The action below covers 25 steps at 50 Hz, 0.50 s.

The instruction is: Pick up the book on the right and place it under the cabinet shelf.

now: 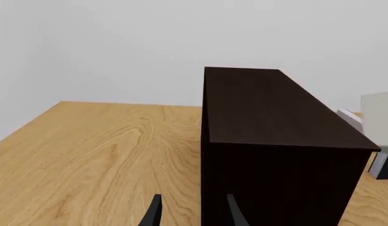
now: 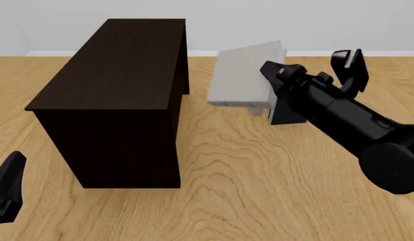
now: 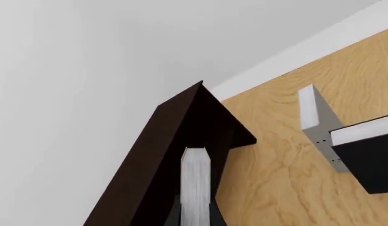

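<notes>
The right end effector [image 3: 195,214] grips the book [image 2: 244,75], lifted beside the cabinet shelf [image 2: 120,90].

Cabinet shelf [image 2: 120,95] left on table [image 2: 260,191]; book [image 2: 244,75] raised right of it.

A light wooden table [image 2: 260,186] carries 1 large dark brown cabinet [image 2: 120,100], standing flat on it. To the cabinet's right, 1 black-covered book [image 2: 285,111] and 1 light grey book [image 3: 310,115] stand on the table, close together.
</notes>
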{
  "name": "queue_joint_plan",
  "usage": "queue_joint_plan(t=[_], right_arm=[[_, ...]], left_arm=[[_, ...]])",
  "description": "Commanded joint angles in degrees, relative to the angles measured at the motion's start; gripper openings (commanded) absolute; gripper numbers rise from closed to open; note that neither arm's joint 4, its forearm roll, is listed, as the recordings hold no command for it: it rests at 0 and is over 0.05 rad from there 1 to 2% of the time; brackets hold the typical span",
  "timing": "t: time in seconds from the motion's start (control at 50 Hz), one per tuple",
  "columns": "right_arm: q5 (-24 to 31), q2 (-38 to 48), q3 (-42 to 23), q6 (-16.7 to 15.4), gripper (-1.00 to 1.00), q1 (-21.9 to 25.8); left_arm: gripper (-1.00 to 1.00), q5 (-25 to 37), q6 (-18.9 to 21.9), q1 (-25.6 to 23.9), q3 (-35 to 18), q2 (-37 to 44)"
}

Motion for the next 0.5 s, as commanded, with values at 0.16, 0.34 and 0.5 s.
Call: queue_joint_plan(t=[0.16, 0.34, 0.5], right_arm=[[5.7, 4.4, -7.6, -0.5, -1.0, 1.0], [7.9, 6.9, -10.0, -0.5, -1.0, 1.0], [6.9, 9.9, -10.0, 1.1, -1.0, 0.9]], left_arm=[[1.0, -0.1, 0.1, 0.2, 0.1, 0.0], [1.0, 0.4, 0.2, 0.3, -0.3, 0.0], [1.0, 0.3, 0.3, 0.3, -0.1, 0.0]])
